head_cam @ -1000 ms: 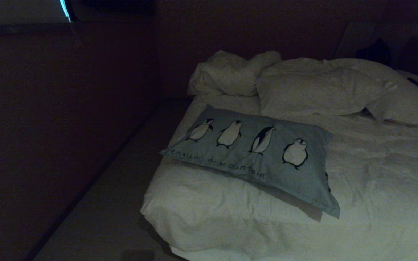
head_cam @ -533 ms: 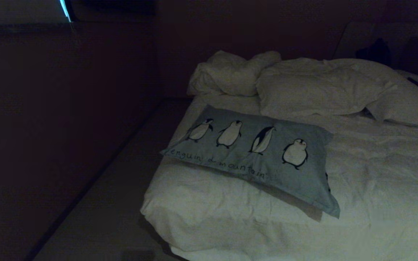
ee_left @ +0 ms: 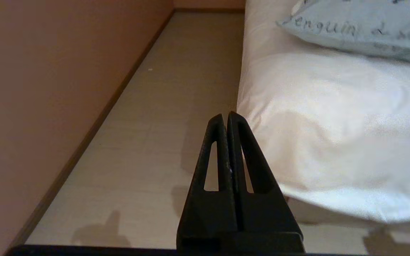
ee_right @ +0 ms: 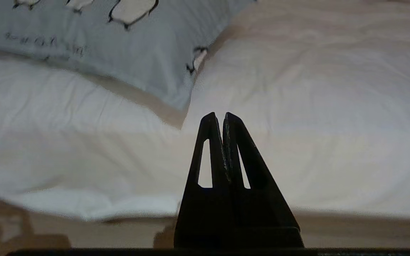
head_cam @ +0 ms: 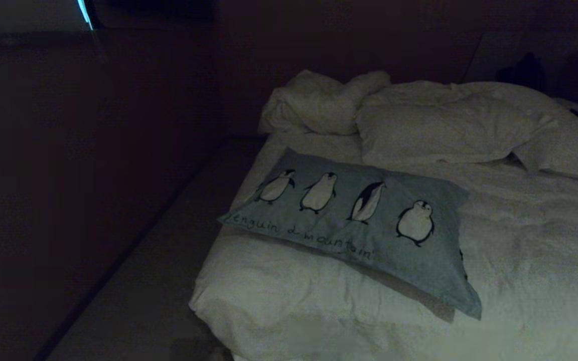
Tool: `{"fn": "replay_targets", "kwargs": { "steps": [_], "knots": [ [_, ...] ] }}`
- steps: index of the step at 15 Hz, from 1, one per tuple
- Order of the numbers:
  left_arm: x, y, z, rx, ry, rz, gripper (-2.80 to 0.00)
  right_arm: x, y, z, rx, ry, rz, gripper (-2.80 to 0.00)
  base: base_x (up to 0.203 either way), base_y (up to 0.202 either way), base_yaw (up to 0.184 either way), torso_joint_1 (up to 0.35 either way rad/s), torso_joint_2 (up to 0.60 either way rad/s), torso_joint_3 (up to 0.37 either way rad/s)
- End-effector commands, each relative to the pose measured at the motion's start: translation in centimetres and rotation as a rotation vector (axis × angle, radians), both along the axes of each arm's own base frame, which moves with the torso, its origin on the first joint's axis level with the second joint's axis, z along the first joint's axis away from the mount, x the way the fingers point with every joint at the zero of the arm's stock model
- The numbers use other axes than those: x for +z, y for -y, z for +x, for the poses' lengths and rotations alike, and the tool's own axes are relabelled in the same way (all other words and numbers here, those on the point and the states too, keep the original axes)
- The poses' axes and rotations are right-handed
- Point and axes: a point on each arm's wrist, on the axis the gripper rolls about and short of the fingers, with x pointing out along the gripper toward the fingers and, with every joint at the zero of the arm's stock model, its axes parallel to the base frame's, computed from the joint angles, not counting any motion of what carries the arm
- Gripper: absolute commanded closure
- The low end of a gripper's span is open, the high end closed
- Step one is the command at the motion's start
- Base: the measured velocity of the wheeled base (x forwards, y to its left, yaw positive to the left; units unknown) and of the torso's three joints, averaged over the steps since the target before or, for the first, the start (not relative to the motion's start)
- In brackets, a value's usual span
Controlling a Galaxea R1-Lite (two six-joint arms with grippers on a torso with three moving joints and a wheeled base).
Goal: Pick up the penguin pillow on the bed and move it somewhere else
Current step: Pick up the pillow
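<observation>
Dim light covers the head view, where the rectangular grey-blue penguin pillow with four black-and-white penguins and handwritten black lettering lies flat on the large low bed with its wrinkled white duvet. The pillow sits near the picture's centre, close to the bed's edge at 9 o'clock, its long side slanting from 10 o'clock toward 4 o'clock. Two plain white pillows rest beyond it toward 12 and 1 o'clock, near but not touching it. A strip of pale floor runs along the bed at 8 o'clock, beside a dark wall. Neither arm shows here.

From the left wrist, the black left tool points along the pale floor beside the bed's edge, its two fingers pressed together with nothing between them. The bed's duvet bulges at 3 o'clock, and a corner of the penguin pillow shows at 1 o'clock, well apart from the tool.

From the right wrist, the black right tool has its fingers together and empty, aimed at the duvet. The penguin pillow lies at 11 o'clock, its nearest corner near the fingertips but not touching them.
</observation>
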Motion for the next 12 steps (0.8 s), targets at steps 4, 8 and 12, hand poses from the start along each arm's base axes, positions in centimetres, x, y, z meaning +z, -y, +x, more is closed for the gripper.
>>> {"fn": "replay_targets", "kwargs": {
  "steps": [4, 8, 12],
  "knots": [
    [-0.07, 0.0, 0.01, 0.001, -0.003, -0.006, 0.0, 0.0, 0.0, 0.0, 0.001, 0.0, 0.001, 0.0, 0.167, 0.0, 0.001, 0.007, 0.0, 0.0],
    [-0.07, 0.0, 0.01, 0.0, -0.003, -0.006, 0.0, 0.0, 0.0, 0.01, 0.001, -0.001, 0.0, 0.0, 0.0, 0.0, 0.0, 0.0, 0.0, 0.0],
    [-0.07, 0.0, 0.01, 0.001, -0.003, -0.006, 0.0, 0.0, 0.0, 0.0, 0.001, 0.0, -0.003, 0.0, 0.0, 0.0, 0.0, 0.0, 0.0, 0.0]
  ]
}}
